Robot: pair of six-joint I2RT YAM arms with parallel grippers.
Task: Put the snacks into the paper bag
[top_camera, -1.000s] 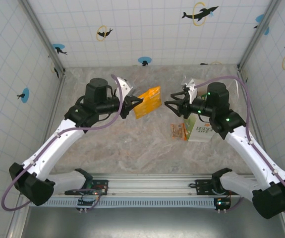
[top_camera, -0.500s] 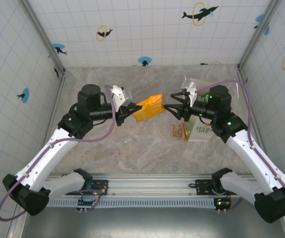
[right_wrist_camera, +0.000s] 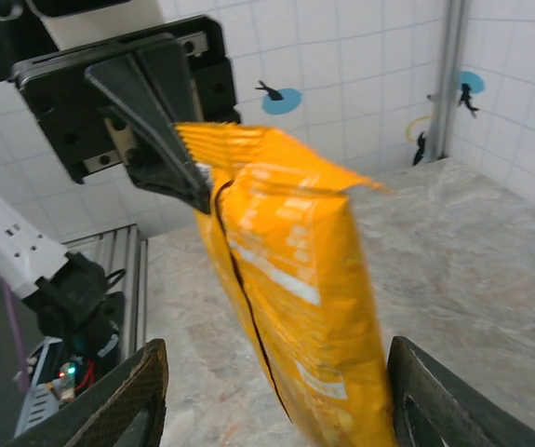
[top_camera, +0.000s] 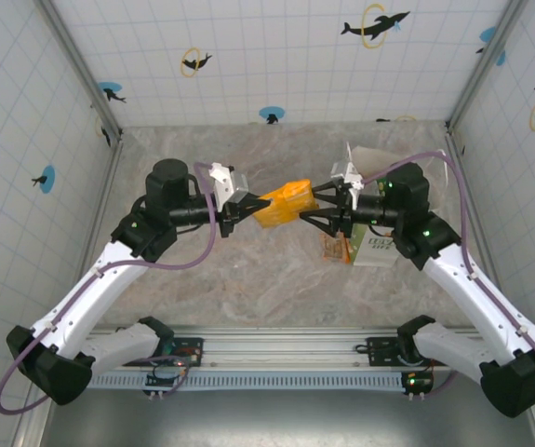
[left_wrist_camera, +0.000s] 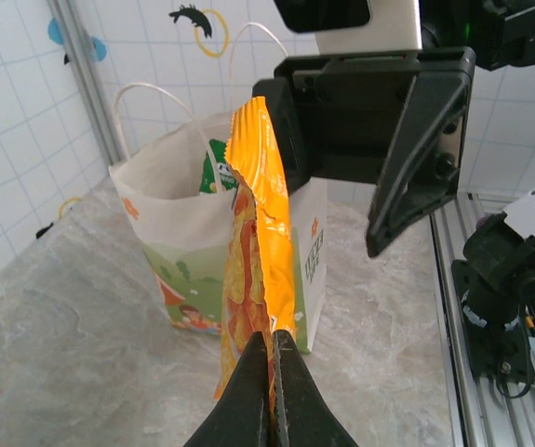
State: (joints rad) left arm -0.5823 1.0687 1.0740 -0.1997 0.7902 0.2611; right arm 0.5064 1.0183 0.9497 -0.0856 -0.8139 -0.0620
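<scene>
Mid-air handover: your left gripper [top_camera: 248, 203] is clamped tight on 1 sealed edge of the orange packet [top_camera: 284, 200]. The packet hangs clear of the table [top_camera: 248, 279], straight ahead of the gripper's tips. Within the last second your right gripper [top_camera: 312, 207] has come in from a short way off to the packet's far end. Its jaws now stand apart on either side of that end and are not pressed in.

From the right wrist, the orange packet [right_wrist_camera: 295, 279] runs out from between the spread jaws of the right gripper [right_wrist_camera: 286, 400] toward the left gripper [right_wrist_camera: 202, 182] beyond it. From the left wrist, the packet [left_wrist_camera: 262, 233] rises from the shut tips of the left gripper [left_wrist_camera: 272, 345] to the right gripper [left_wrist_camera: 360, 121] facing it.

This looks like a pass from left to right, with the receiving grip not yet taken, so the packet remains outside the bag.

The paper bag [top_camera: 376, 251] stands upright on the table, below and behind your right gripper. That position on the right arm's side would explain the transfer. Seen past the left gripper's tips, the paper bag [left_wrist_camera: 169, 214] has its mouth open and its 2 handles up. 1 green-and-white packet [left_wrist_camera: 213, 168] shows inside, and what else the bag holds cannot be told.
</scene>
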